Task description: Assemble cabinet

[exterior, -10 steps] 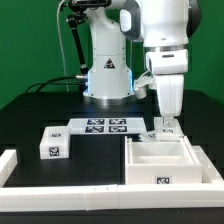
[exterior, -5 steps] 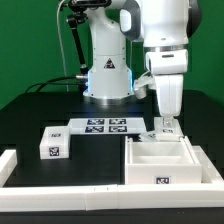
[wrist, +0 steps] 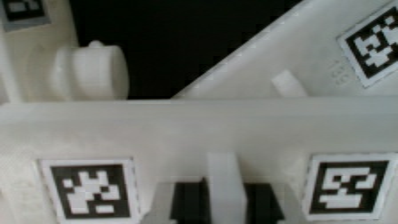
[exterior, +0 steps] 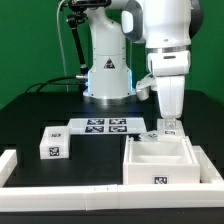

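Observation:
The cabinet (exterior: pixel 160 165) is a large white hollow box at the exterior view's right, with one tag on its front face. My gripper (exterior: pixel 168 130) points straight down onto a separate white piece behind the cabinet. In the wrist view my gripper (wrist: pixel 221 203) has a dark finger on each side of a thin white upright tab (wrist: pixel 221 170) of that piece and is shut on it. Two tags (wrist: pixel 89 190) flank that tab on the piece's face.
A small white block with a tag (exterior: pixel 52 146) lies at the exterior view's left. The marker board (exterior: pixel 103 126) lies behind it, before the robot base (exterior: pixel 108 75). Long white border rails (exterior: pixel 60 190) run along the front and left. A round white knob (wrist: pixel 93 70) shows in the wrist view.
My gripper has shifted slightly toward the exterior view's right, and the cabinet has shifted a little the other way.

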Available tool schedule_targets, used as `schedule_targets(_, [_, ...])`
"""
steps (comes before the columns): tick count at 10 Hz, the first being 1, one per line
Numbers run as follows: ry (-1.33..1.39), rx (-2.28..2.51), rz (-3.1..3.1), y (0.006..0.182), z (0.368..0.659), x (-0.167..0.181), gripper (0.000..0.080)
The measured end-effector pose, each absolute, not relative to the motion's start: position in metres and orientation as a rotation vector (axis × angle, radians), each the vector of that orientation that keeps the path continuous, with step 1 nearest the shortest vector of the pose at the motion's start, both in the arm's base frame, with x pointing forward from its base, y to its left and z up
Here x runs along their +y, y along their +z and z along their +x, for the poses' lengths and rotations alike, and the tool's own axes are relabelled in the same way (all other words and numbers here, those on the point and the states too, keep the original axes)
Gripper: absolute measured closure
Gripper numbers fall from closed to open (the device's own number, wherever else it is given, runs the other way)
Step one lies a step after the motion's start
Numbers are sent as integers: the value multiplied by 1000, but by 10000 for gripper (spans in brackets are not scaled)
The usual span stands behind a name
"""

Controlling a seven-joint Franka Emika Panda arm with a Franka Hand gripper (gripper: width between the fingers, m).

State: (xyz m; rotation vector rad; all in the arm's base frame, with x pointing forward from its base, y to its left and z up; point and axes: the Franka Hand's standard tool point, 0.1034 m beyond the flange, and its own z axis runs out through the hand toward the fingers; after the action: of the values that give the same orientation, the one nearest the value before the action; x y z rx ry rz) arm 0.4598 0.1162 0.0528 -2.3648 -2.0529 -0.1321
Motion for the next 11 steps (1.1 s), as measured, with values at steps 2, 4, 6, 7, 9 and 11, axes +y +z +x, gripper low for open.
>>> schedule_targets(2, [-132, -2052, -2366, 53, 460, 116, 729])
schedule_targets(4, [-139, -2049, -2369, 53, 469, 117, 729])
schedule_targets(6, [-160, -2037, -2381, 53, 484, 117, 729])
schedule_targets(7, [-175, -2027, -2392, 54, 495, 116, 729])
schedule_targets(9, [-178, -2019, -2401, 55, 504, 114, 729])
schedule_targets(11, [-178, -2019, -2400, 55, 504, 114, 729])
